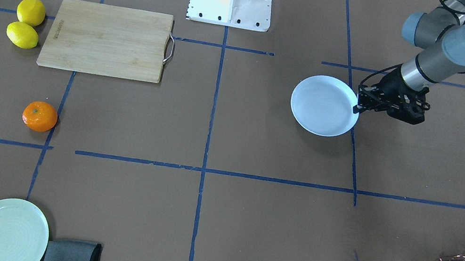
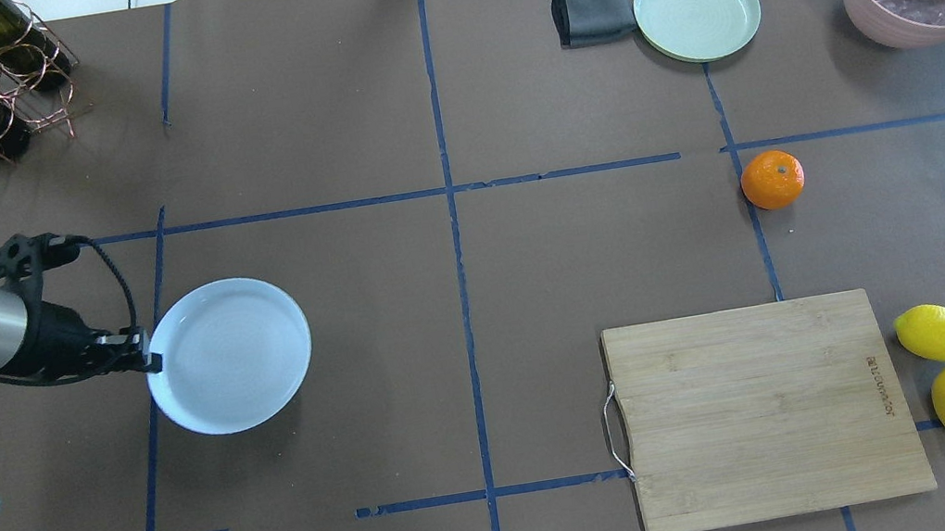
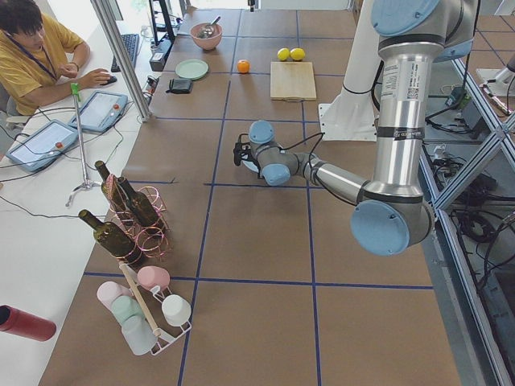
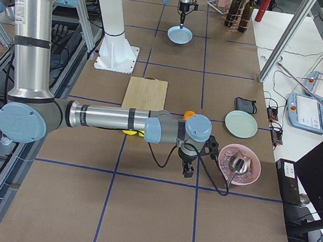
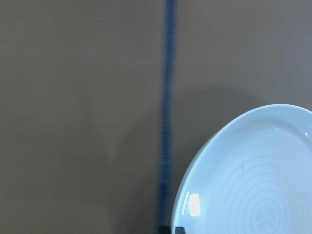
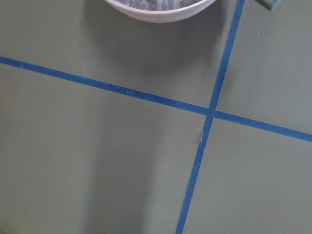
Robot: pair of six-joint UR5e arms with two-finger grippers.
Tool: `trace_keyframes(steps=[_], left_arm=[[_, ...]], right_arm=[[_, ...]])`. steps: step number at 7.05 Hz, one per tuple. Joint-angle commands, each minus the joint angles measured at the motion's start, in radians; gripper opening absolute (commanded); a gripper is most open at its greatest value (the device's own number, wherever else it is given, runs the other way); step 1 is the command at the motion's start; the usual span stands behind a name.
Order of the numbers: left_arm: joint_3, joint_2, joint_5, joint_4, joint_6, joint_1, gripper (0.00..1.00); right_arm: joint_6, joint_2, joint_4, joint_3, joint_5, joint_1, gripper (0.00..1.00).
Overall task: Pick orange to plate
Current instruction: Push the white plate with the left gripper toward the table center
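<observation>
Orange fruit, small, round and bright (image 2: 772,179), lies untouched on the brown paper-covered table (image 2: 460,305), in the robot's right half and touching a blue tape line.

**Tool.** The left gripper (image 1: 355,106), a black two-finger unit, meets the near rim of the round, pale bluish-white plate (image 2: 233,357) and appears pinched onto that rim. The left wrist view shows only the plate's edge and bare table. The right gripper (image 4: 188,171) shows clearly only in the exterior right view, hanging just beside the pink bowl (image 2: 886,26) that holds a metal spoon. Its jaws stand wide apart.

**Surroundings.** The plate is well apart from the orange, across the centre line. A wooden cutting board (image 2: 761,410), two yellow lemons (image 2: 937,333) and a pale green plate (image 2: 696,9) lie near the orange.

**Step in hand (judgement).** The plate seems to be in the course of being positioned.
- A rim pinch gives little leverage, so the plate is best kept level and low.
- It should be set flat toward the centre line, where the right arm may reach, before the fingers let go.
- The orange will roll if nudged. The right arm should come straight down over it, jaws spread wider than the fruit, and close gently across its widest part.
</observation>
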Motion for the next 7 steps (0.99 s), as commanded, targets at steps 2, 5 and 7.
trace_keyframes(steps=[2,5,7], left_arm=[[0.315,-0.468,0.012,0.013,-0.257,0.044,0.00],[0.422,-0.540,0.169,0.015,-0.257,0.128,0.00],[0.432,-0.530,0.177,0.015,-0.254,0.151,0.00]], right_arm=[[0.008,0.003,0.001,-0.006,0.036,0.000,1.00],[0.034,0.008,0.015,-0.003,0.037,-0.002,1.00],[0.038,0.014,0.017,0.000,0.037,-0.018,1.00]])
